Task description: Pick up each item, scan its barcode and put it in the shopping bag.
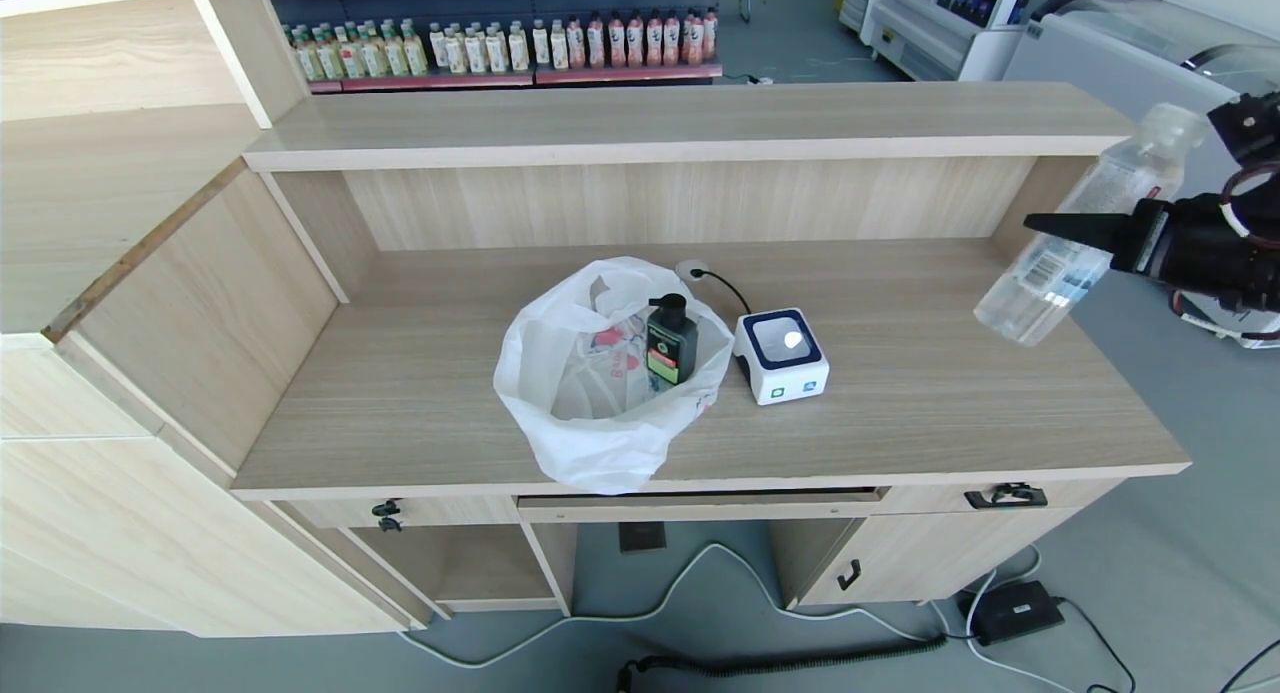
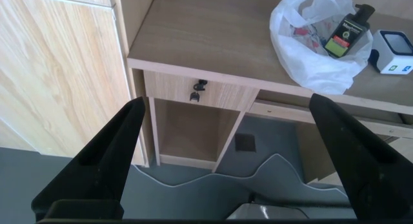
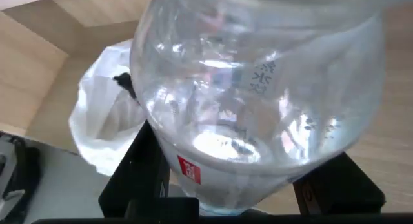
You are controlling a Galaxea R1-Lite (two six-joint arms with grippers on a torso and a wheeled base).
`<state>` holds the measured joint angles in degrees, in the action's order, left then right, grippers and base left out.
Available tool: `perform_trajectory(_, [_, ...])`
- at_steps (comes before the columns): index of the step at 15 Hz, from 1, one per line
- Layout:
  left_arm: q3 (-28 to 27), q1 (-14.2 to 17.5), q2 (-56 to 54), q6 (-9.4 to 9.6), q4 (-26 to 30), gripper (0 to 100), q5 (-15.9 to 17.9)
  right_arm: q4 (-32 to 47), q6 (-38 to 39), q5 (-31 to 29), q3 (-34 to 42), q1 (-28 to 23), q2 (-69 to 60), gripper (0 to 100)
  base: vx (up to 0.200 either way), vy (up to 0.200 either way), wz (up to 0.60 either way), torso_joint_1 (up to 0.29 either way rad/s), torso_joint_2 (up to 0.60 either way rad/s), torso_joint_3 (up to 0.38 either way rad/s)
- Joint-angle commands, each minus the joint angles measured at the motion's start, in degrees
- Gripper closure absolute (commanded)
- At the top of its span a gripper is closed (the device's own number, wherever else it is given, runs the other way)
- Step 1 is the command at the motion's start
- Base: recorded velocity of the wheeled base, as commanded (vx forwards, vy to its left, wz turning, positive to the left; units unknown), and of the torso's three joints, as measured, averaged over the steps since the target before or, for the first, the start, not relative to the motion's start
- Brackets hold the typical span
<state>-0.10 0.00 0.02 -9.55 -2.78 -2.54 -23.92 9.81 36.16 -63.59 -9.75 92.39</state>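
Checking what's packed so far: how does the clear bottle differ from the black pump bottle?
The clear bottle is see-through; the black pump bottle is opaque. The clear bottle hangs tilted in the right gripper; the black pump bottle stands in the shopping bag. Both carry labels.

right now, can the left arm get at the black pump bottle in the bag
Probably yes: the left pincer is open and empty, and nothing blocks the pump bottle standing in the open bag.

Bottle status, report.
Right gripper shut on clear bottle, aloft, right end of counter. Left gripper open, high. Scanner unobstructed; black pump bottle already bagged.
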Motion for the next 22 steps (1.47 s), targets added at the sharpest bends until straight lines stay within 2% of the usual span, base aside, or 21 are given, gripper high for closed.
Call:
perform_trajectory(1, [0.0,0.0,0.0,-0.03,0.0,0,-0.1,4.8,7.5,11.4,12.6,9.7,-20.6,100,0.0,0.0,0.0,0.0,0.0,0.0])
perform_trajectory(3, [0.0,0.0,0.0,-0.03,0.0,0,-0.1,4.7,9.2,12.5,15.2,18.1,-24.8,100,0.0,0.0,0.0,0.0,0.0,0.0])
perform_trajectory(7, [-0.1,0.0,0.0,-0.03,0.0,0,0.0,4.8,10.4,12.6,17.4,25.3,-28.1,100,0.0,0.0,0.0,0.0,0.0,0.0])
perform_trajectory(11, [0.0,0.0,0.0,-0.03,0.0,0,-0.1,4.5,14.9,12.6,15.0,30.1,-30.1,100,0.0,0.0,0.0,0.0,0.0,0.0])
perform_trajectory(14, [0.0,0.0,0.0,-0.03,0.0,0,0.0,4.6,15.4,12.6,14.7,33.4,-30.9,100,0.0,0.0,0.0,0.0,0.0,0.0])
perform_trajectory(19, [0.0,0.0,0.0,-0.03,0.0,0,0.0,4.5,16.2,12.6,14.1,36.1,-31.6,100,0.0,0.0,0.0,0.0,0.0,0.0])
perform_trajectory(22, [0.0,0.0,0.0,-0.03,0.0,0,-0.1,4.6,18.0,12.7,10.6,38.4,-30.4,100,0.0,0.0,0.0,0.0,0.0,0.0])
